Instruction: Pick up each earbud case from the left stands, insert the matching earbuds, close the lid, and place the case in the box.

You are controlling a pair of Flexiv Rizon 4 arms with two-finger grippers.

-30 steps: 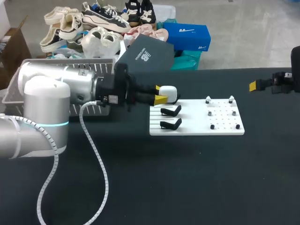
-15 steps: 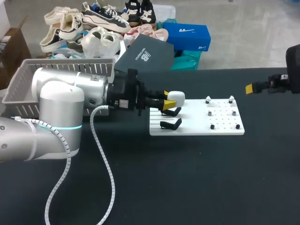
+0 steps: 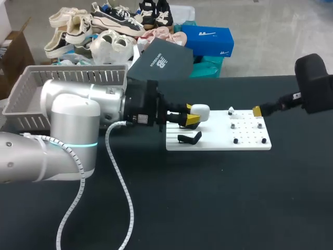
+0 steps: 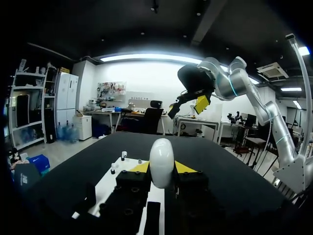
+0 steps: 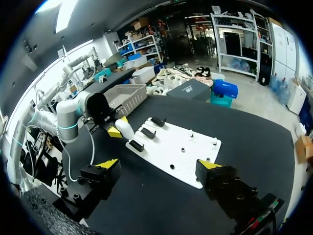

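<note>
My left gripper (image 3: pixel 191 115) is shut on a white earbud case (image 3: pixel 200 110), held above the left part of the white board (image 3: pixel 218 136). In the left wrist view the case (image 4: pixel 161 162) stands upright between the yellow fingertips (image 4: pixel 140 167). One black stand (image 3: pixel 190 138) sits free just in front of the gripper. Small earbuds (image 3: pixel 230 110) sit on pegs on the board's right half. My right gripper (image 3: pixel 258 110) hovers at the board's far right corner. Its wide-open fingers (image 5: pixel 107 164) frame the board (image 5: pixel 176 147) from above, with nothing between them.
A grey slatted basket (image 3: pixel 62 78) stands at the table's back left, behind my left arm. Shoe boxes and shoes lie beyond the far edge. The near half of the black table (image 3: pixel 218 208) holds only my left arm's cable.
My left gripper has carried the case a little to the right and down, over the left part of the board. The right arm has swung in from the right edge to the board's corner.
</note>
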